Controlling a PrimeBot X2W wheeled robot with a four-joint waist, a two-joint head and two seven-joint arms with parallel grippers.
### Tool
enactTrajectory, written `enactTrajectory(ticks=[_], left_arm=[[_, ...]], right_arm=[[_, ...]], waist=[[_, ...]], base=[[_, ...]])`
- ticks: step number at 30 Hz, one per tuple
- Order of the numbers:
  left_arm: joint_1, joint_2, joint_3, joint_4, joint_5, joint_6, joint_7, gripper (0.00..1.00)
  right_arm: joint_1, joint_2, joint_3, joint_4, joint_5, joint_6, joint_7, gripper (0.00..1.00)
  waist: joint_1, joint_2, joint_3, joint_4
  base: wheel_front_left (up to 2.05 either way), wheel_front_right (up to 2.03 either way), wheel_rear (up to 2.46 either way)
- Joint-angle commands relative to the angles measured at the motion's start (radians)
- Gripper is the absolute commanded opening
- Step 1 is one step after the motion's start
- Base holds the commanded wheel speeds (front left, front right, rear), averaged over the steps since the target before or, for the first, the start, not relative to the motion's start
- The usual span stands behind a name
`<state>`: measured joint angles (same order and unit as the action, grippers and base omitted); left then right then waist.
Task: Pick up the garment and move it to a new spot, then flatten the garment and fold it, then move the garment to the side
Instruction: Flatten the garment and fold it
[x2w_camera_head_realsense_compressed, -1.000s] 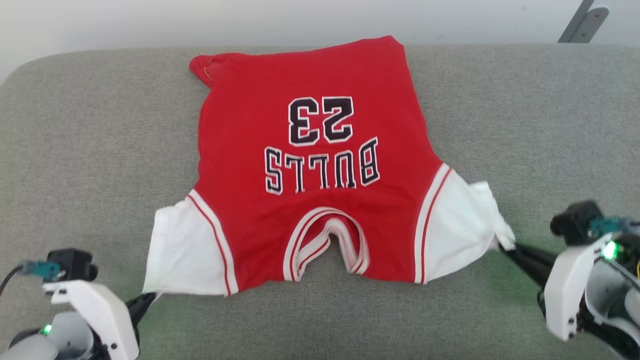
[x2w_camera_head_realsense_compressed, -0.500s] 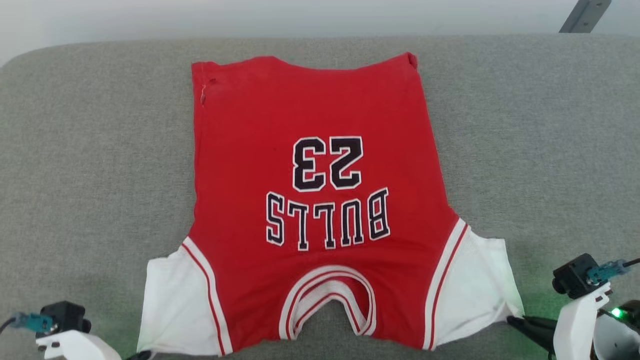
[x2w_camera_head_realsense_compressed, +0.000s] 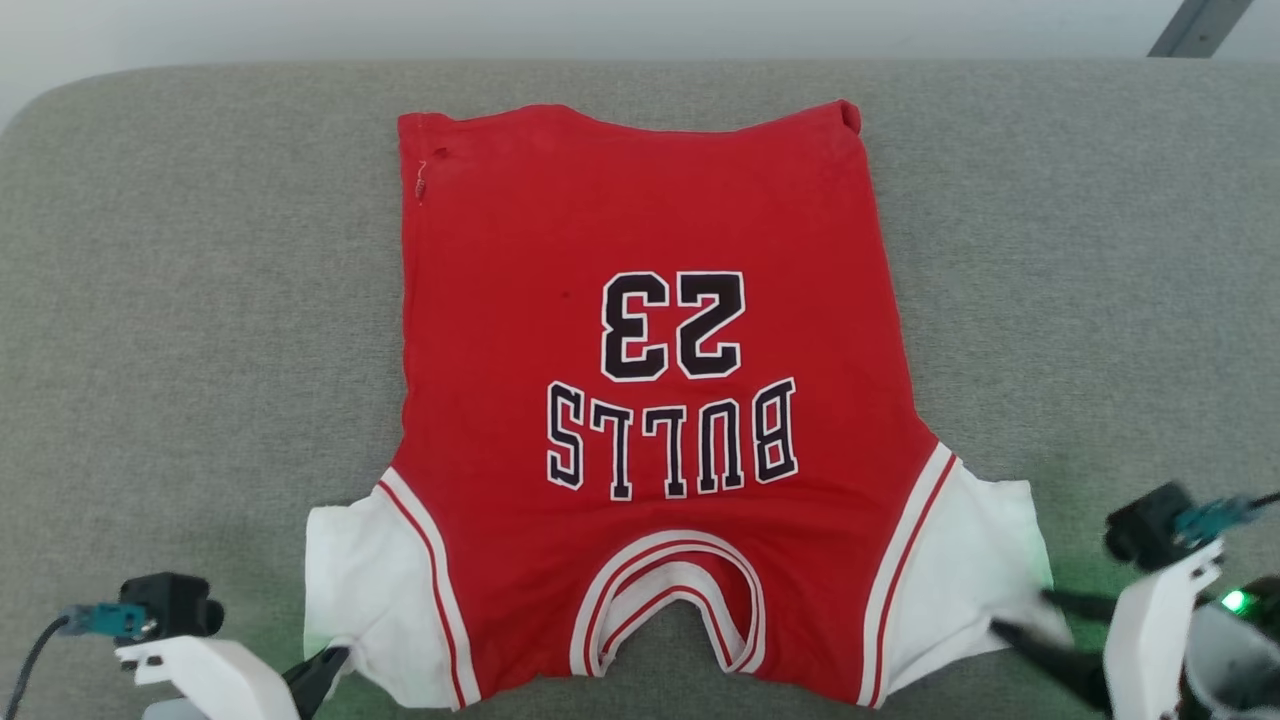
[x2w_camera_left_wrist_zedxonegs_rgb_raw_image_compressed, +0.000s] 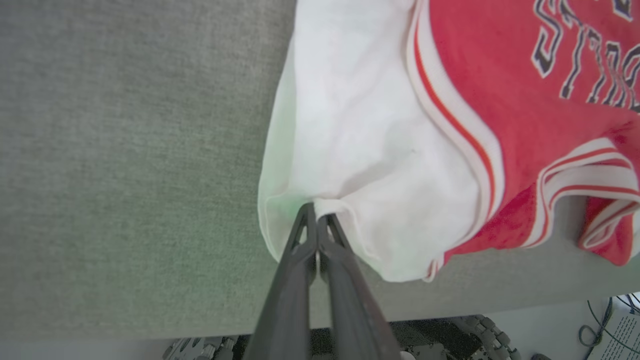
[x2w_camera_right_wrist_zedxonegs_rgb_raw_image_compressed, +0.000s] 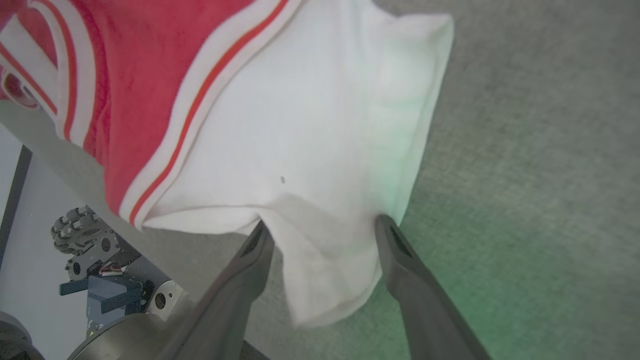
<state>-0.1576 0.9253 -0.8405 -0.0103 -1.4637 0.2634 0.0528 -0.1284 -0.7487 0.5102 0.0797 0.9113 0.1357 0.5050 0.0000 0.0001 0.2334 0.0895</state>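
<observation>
The garment is a red T-shirt with white sleeves, lying spread out on the grey cushion. Its neck faces me and its "BULLS 23" lettering reads upside down. My left gripper is shut on the hem of the left white sleeve, pinching a small fold at its fingertips. My right gripper stands open at the right sleeve. The sleeve's loose corner lies between the spread fingers, and they are not clamping it.
The cushion's near edge runs just under the collar and sleeves. Below it are the robot's wheeled base and the floor. A grey metal bracket stands beyond the far right corner. Bare cushion lies on either side of the shirt.
The shirt has been drawn toward me and its far hem has straightened out flat. My right gripper has opened and let go of the right sleeve. The left stays shut on its sleeve.
</observation>
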Motion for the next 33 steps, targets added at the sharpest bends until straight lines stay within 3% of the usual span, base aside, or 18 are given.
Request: enactTrajectory(ticks=[1,7,14,18,22,33], left_arm=[[-0.026,-0.018,-0.005,0.008,0.030,-0.014,-0.012,0.00],[-0.077,-0.059,-0.016,0.022,0.095,-0.046,-0.045,0.00],[-0.135,-0.116,-0.034,0.060,0.145,-0.071,-0.056,0.00],[-0.170,-0.154,-0.047,0.087,0.159,-0.089,-0.046,0.00],[-0.204,-0.190,-0.062,0.116,0.173,-0.111,-0.030,0.00],[-0.281,-0.283,-0.101,0.201,0.205,-0.172,-0.005,0.00]], right_arm=[[0.003,0.011,-0.054,-0.020,-0.028,-0.007,0.030,1.00],[0.000,0.080,-0.204,-0.124,-0.103,-0.005,0.079,1.00],[-0.129,0.256,-0.365,-0.182,-0.267,-0.005,0.138,1.00],[-0.271,0.340,-0.399,-0.089,-0.353,-0.005,0.146,1.00],[-0.422,0.384,-0.405,0.071,-0.433,-0.005,0.148,1.00],[-0.783,0.386,-0.428,0.539,-0.574,-0.005,0.124,1.00]], waist=[[0.0000,-0.0001,-0.001,0.007],[0.0000,-0.0001,0.004,0.028],[0.0000,-0.0001,0.032,0.064],[0.0000,-0.0001,0.057,0.095],[0.0000,-0.0001,0.086,0.133],[0.0000,-0.0001,0.169,0.250]], base=[[0.00,0.00,0.00],[0.00,0.00,0.00],[0.00,0.00,0.00],[0.00,0.00,0.00],[0.00,0.00,0.00],[0.00,0.00,0.00]])
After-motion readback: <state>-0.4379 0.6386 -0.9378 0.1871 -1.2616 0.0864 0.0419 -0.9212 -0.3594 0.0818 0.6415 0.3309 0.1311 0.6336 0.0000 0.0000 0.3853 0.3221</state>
